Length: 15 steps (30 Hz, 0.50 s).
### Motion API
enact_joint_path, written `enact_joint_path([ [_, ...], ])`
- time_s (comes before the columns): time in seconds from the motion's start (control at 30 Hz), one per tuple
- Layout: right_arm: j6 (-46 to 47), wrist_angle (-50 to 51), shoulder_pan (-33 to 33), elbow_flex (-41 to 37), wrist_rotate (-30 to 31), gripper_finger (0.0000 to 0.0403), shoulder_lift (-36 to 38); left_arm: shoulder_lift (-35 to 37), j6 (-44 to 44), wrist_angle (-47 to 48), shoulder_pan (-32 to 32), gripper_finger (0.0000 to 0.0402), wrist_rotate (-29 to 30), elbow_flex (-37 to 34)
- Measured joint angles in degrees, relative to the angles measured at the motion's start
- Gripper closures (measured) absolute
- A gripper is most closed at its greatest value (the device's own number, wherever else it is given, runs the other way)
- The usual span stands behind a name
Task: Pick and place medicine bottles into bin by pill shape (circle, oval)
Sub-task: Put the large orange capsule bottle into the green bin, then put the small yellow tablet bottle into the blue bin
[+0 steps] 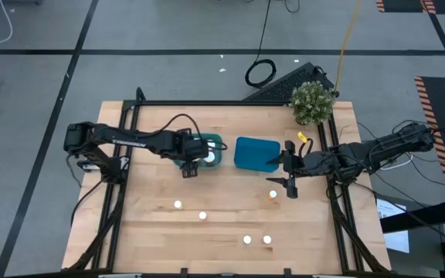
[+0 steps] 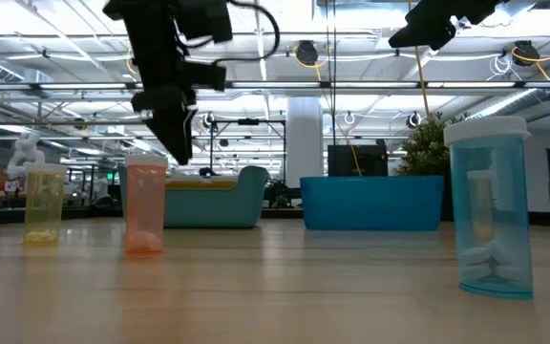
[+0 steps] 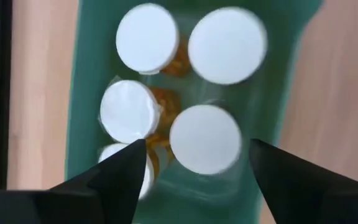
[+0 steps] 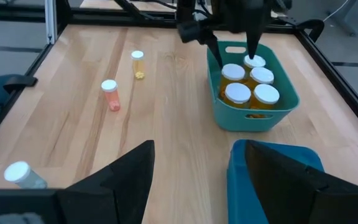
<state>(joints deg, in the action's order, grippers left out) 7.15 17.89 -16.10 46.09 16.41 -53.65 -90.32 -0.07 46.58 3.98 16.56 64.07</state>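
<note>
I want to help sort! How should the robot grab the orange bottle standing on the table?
Probably by its sides, just under the white cap, coming straight down from above. The orange bottle stands upright with clear wood all round it, so open fingers could slide past the round cap and squeeze the body. The yellow bottle stands apart, not in the way.

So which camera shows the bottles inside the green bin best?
The left wrist view: it looks straight down on five white caps in the teal bin. The right wrist view shows them smaller, the high view mostly hides them under the left gripper, and the low view shows only the bin's wall.
</note>
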Motion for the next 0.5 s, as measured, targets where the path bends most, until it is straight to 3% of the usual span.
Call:
enact_joint_path([
  [0.2,3.9,-4.8,0.0,0.0,0.0,0.0158,-3.7,8.0,-2.6,-0.2,-3.2,0.0109,2.4,0.0],
  [0.5,5.6,-15.9,0.0,3.0,-0.1,0.0158,-16.8,21.3,-4.9,-1.5,-7.6,0.014,7.9,-4.6],
])
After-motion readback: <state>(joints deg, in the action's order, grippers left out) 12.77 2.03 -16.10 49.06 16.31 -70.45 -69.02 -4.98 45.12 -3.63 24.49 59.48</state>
